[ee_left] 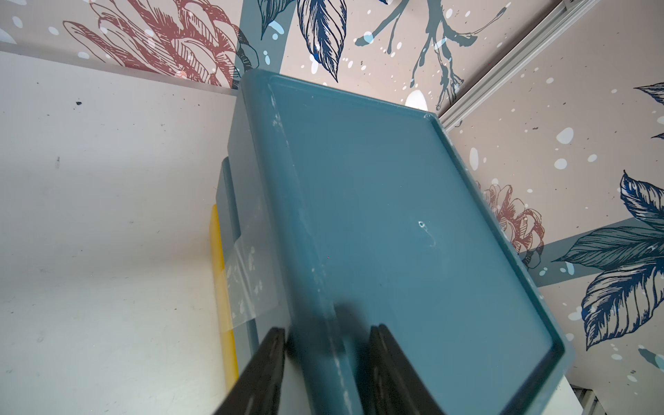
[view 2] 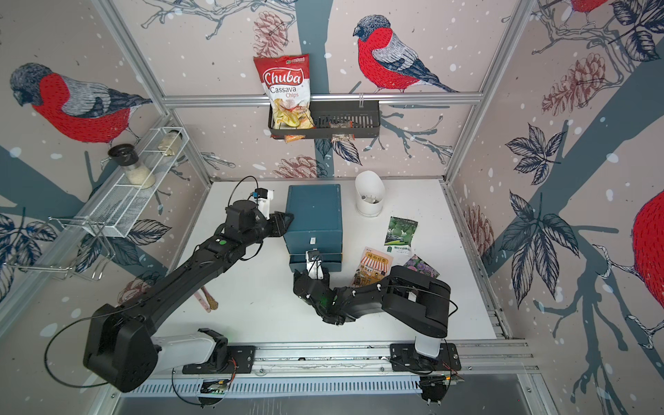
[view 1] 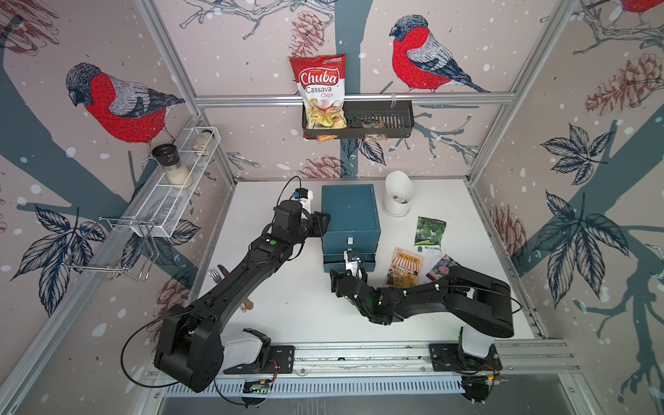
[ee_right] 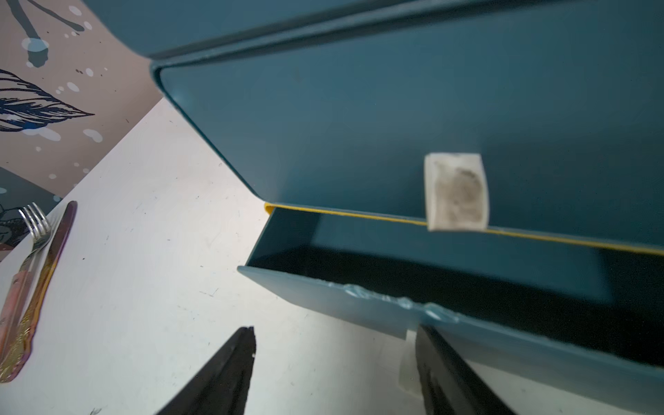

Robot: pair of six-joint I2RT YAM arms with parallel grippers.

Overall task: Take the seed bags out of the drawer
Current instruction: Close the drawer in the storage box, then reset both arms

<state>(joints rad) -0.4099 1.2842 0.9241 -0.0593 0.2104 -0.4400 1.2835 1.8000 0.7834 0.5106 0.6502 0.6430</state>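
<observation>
Right tool [ee_right: 336, 330] gapes at drawer [ee_right: 323, 298], left tool [ee_left: 327, 330] clamps cabinet [ee_left: 395, 215]; seed bags [view 1: 406, 267] rightward look light, slick, so pinch edges.

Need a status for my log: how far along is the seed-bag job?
Done: green seed bag, orange seed bag, flower seed bag lie on the table. In hand: nothing; right gripper open at the drawer, left gripper grips the cabinet. Left: probably nothing; drawer looks empty.
</observation>
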